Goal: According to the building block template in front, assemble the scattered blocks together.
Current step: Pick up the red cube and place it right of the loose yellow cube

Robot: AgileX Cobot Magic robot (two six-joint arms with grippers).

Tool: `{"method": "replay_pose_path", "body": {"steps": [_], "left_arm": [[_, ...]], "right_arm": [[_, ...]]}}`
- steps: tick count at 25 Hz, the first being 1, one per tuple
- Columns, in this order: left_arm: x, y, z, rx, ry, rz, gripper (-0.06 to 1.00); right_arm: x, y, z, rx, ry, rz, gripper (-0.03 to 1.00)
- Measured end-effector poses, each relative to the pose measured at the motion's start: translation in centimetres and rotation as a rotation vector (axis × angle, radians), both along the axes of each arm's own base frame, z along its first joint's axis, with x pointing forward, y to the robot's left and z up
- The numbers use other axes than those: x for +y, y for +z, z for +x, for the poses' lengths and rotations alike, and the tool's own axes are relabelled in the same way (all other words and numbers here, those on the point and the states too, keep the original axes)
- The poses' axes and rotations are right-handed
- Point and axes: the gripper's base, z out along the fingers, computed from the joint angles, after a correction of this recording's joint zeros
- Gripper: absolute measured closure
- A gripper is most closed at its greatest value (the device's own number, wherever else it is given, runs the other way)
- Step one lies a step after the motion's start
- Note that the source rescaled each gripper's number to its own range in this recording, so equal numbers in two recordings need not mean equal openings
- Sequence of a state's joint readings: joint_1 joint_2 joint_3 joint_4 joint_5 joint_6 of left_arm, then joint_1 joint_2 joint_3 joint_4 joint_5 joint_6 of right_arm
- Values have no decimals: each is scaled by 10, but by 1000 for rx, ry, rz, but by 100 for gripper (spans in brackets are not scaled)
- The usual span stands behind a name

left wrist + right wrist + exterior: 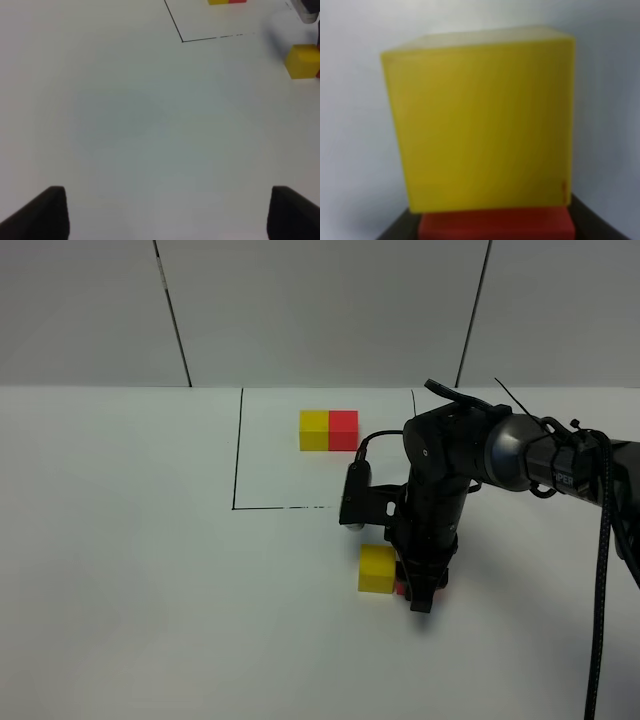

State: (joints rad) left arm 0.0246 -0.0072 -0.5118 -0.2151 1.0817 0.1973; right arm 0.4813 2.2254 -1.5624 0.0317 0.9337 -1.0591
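Where the yellow block (377, 569) sits on the white table (120, 570), just outside the near edge of the black-outlined rectangle (236, 455), the red block (400, 587) lies pressed against its right face, almost hidden under the right claw (420, 592). From the right wrist view the red block (495, 225) sits between the dark claw tips, so the right claw appears to be pinching it, with the yellow cube filling the view directly ahead. Both cubes look rigid, light and matte, so I judge a grip across two flat opposite faces should hold without slipping or crushing. Beyond the yellow block, inside the rectangle, stands the template (328, 430), yellow left and red right. Well to the left of the yellow block, the left claw (165, 215) hangs spread over bare table, holding nothing.
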Motion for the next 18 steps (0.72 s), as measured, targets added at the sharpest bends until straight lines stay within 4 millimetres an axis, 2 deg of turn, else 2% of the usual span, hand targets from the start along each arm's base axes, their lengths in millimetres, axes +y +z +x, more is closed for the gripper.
{"method": "replay_pose_path", "body": {"steps": [18], "left_arm": [[0, 0, 0, 0, 0, 0, 1]], "right_arm": [[7, 0, -3, -18, 102, -9, 96]]}}
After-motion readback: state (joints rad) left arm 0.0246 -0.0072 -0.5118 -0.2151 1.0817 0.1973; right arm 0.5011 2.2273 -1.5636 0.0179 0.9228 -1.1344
